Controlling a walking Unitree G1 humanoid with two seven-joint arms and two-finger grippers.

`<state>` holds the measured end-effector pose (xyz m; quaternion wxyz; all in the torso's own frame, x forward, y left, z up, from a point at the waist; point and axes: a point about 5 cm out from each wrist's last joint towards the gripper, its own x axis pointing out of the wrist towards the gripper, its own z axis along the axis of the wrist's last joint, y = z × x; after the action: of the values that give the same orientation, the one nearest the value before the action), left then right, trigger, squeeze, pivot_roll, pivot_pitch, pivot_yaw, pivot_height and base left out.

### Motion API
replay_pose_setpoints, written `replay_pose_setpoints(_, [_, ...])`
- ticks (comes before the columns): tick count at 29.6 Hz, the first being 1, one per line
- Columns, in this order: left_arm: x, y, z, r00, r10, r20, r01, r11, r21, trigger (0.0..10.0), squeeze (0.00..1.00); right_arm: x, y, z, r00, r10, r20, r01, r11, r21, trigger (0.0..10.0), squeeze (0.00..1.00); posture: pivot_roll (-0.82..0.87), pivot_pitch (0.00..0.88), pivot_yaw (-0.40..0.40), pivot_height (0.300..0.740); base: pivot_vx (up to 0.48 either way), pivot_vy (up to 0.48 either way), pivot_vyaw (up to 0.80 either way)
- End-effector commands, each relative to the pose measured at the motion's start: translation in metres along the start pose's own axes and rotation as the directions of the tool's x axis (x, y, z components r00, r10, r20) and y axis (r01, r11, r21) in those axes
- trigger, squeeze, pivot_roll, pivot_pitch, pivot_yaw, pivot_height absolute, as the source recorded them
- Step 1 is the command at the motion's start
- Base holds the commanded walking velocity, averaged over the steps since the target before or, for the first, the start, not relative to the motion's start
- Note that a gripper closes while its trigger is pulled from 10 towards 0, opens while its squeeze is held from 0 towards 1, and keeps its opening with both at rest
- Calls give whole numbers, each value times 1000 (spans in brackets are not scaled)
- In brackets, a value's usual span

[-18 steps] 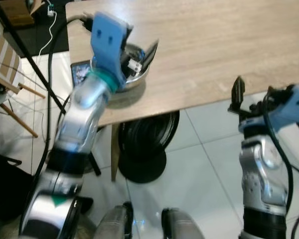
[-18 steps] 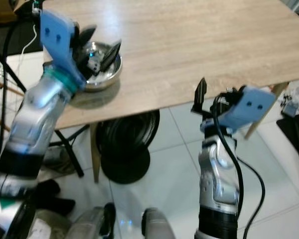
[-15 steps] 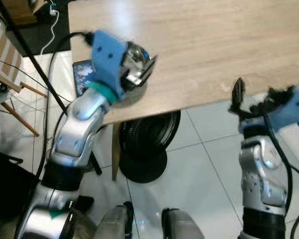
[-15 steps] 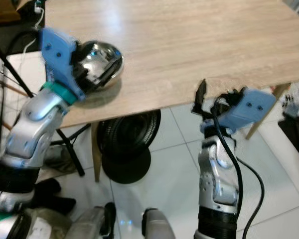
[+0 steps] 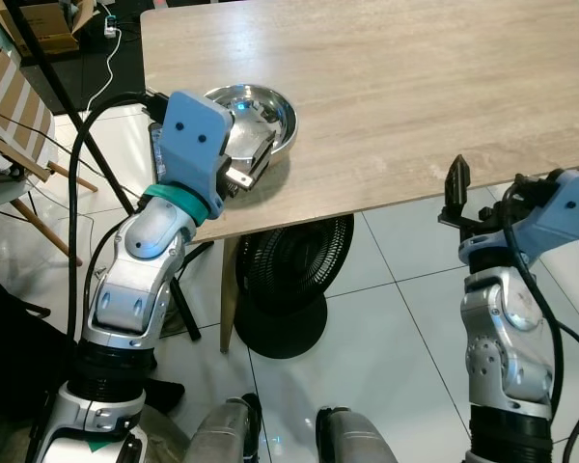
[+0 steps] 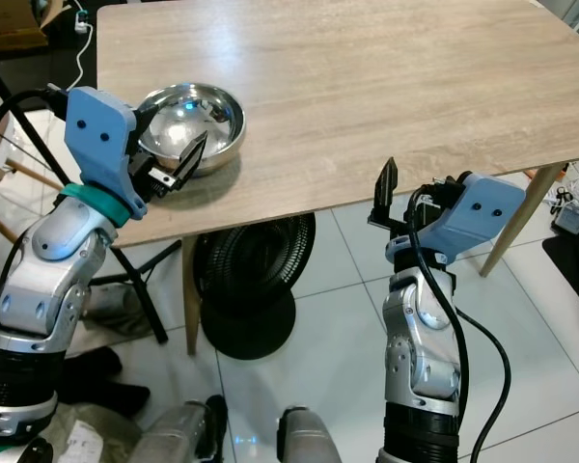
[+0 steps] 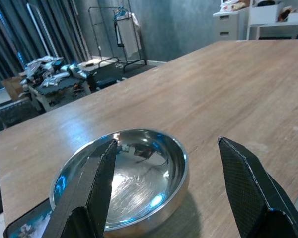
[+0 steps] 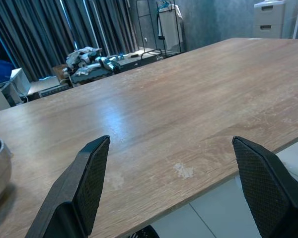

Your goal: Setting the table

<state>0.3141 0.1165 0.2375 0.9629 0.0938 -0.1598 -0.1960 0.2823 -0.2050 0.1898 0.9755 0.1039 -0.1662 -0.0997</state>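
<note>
In the left wrist view the left gripper (image 7: 166,198) has its two black fingers (image 7: 92,193) spread wide and holding nothing, with the round, shiny stainless-steel bowl (image 7: 120,182) sitting between and just beyond their tips. In the left eye view that bowl (image 5: 256,114) rests upright on the pale wood-grain table (image 5: 415,87), toward the upper left of the frame and near the table's front edge. The right gripper (image 8: 174,193), at the right edge of the head views, also has its fingers spread and empty, held just off the table's front edge. The risk I see: the bowl sits close to the edge, so a sideways brush from a finger could push it off.
</note>
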Motion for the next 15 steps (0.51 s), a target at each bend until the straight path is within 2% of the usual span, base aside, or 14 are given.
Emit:
replay_pose_setpoints(1, [1,-2,-2,1000,-5,-20,5,1000,0,10000,0,-2,-6,-4,1000,-19,-16,19,1000,-8,10000,0,-17,50,75,740,0,0,0])
replay_pose_setpoints(2, [1,-3,-2,1000,-3,-26,3,1000,-4,10000,0,-2,-8,-5,999,-29,-21,29,1000,-7,10000,0,-18,47,77,740,0,0,0])
replay_pose_setpoints(15, [3,-3,-4,999,4,-36,-4,1000,-5,10000,0,-2,-11,-8,998,-56,-33,57,998,27,10000,0,-22,33,79,740,0,0,-800])
